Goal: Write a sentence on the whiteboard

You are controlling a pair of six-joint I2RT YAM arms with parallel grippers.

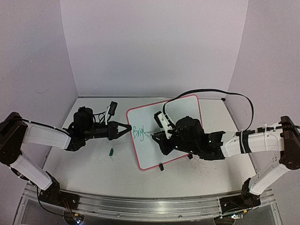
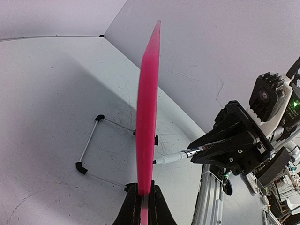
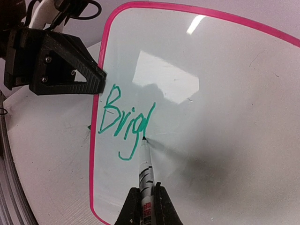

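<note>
Whiteboard (image 1: pixel 145 152) stands on white table (image 1: pixel 93 164); left hand (image 1: pixel 125 127) clamps it, right hand (image 3: pixel 145 197) clamps marker (image 3: pixel 144 164).

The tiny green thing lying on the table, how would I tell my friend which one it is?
Find the pink-framed whiteboard in the middle of the table. Go just past its left edge, below the left arm that grips it. There lies a small dark green piece, maybe a pen cap, the only loose green thing off the board.

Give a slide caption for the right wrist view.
Right gripper with marker writes green "Brig" on whiteboard held by left gripper.
</note>
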